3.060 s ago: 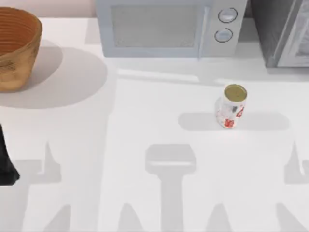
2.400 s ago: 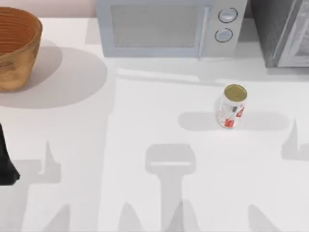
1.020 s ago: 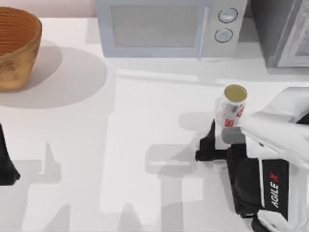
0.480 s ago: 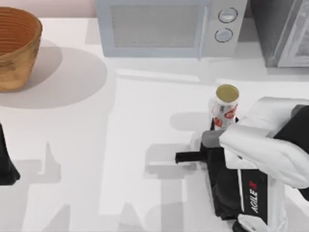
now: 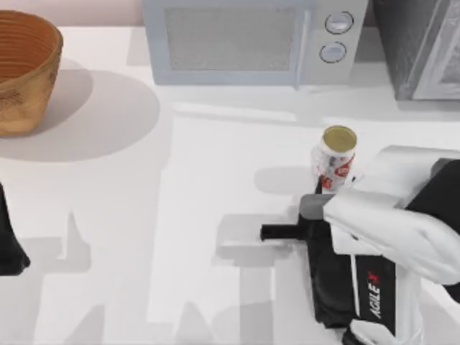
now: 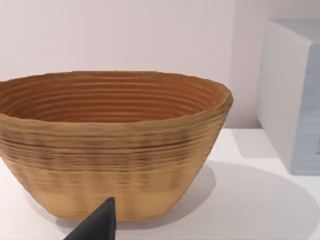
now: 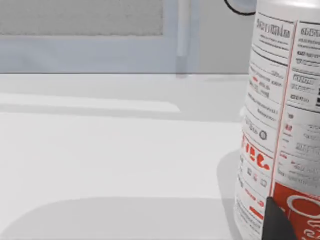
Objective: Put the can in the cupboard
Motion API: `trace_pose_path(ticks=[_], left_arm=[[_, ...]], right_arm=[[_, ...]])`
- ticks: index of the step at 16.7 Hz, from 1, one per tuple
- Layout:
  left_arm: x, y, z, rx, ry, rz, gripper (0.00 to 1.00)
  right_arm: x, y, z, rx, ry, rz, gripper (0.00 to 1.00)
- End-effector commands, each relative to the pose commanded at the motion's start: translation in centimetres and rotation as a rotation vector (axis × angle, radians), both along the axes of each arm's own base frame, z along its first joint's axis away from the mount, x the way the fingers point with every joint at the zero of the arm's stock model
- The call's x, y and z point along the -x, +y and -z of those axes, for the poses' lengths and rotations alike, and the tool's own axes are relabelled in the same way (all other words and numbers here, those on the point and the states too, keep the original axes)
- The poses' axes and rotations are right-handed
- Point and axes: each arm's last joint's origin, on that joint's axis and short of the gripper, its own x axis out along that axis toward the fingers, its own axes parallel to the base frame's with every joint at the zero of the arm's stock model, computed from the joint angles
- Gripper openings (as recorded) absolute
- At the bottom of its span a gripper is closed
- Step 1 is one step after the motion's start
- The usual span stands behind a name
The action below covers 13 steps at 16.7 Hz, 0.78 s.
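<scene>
Although the right gripper (image 5: pixel 320 192) sits right up against the small white cylindrical tin can (image 5: pixel 334 158), printed with red marks and capped by a dull gold round lid, the white shell of the right arm covers much of it from above. It cannot be told whether this gripper is spread or closed, nor whether it has hold of the can. Its black body lies on the near side of the can and is directed toward the back of the table. A black bar projects from it toward the table's left.

In the right wrist view the can (image 7: pixel 285 125) stands very close, its side covered in fine print over red lettering. It stands upright on the white table (image 5: pixel 180 187) at the right-hand half, with its base on the surface. It is in front of the light grey microwave (image 5: pixel 244 39), roughly below the two round knobs. In the right wrist view the microwave (image 7: pixel 100 35) shows beyond the can.

The large cupboard (image 5: pixel 417 43), with a dark grey speckled side and a pale grey framed door panel, occupies the back right corner just beside the microwave. The can is outside it and well apart from it.

At the back left stands a woven, ribbed, tan wicker basket (image 5: pixel 21 72), well apart from the can. The left gripper (image 5: pixel 8 248) is parked at the table's left edge. The left wrist view looks across at the basket (image 6: pixel 110 145), with a corner of the microwave (image 6: pixel 295 95) beyond it.
</scene>
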Motion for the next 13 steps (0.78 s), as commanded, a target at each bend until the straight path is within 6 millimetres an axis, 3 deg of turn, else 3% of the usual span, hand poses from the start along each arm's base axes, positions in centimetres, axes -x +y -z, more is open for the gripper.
trace_pose_path(ticks=[13], left_arm=[[0.0,0.0,0.0,0.0,0.0,0.0,1.0]], right_arm=[[-2.8,-1.9,-0.7,0.0,0.001,-0.002,1.0]])
